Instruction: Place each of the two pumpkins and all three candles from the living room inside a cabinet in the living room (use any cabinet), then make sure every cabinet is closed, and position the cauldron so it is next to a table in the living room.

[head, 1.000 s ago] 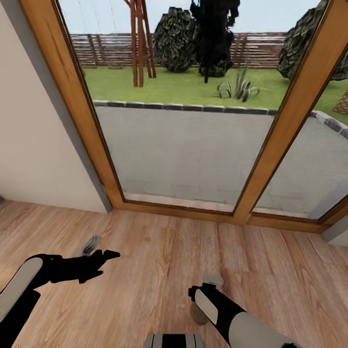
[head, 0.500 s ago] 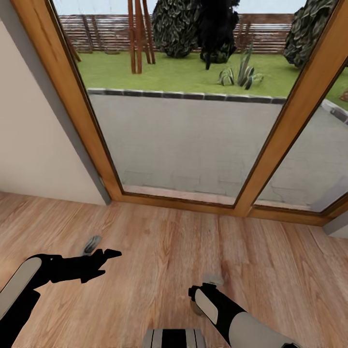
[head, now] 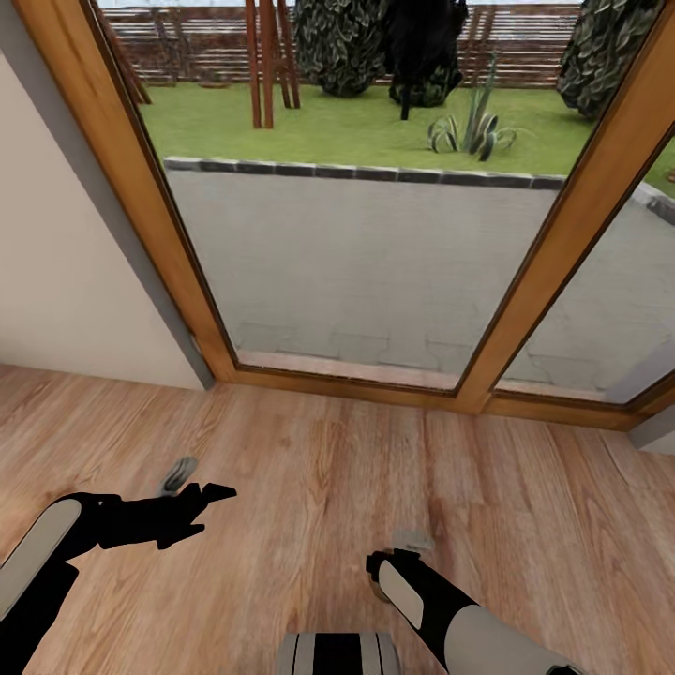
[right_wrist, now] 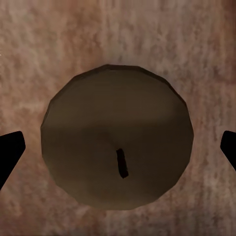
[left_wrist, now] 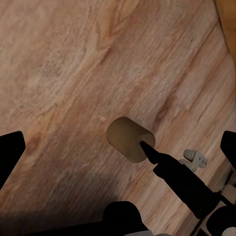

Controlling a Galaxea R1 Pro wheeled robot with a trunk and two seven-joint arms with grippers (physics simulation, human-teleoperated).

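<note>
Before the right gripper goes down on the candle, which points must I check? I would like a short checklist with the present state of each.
1. Candle centred between the right gripper fingertips: ok.
2. Right gripper open wide enough: ok, both tips stand apart from the candle.
3. Candle upright on the wooden floor: ok, the wick faces the camera.
4. Left gripper empty and open: ok.
5. Height above the candle: cannot tell.

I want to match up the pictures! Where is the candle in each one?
Head view: the candle peeks out low in the picture, just left of the right arm.
Left wrist view: the candle sits mid-picture, with a dark arm tip crossing it.
Right wrist view: the candle looks big and central, seen from above, wick showing.
Shared landmark: the wooden floor beneath it.
</note>
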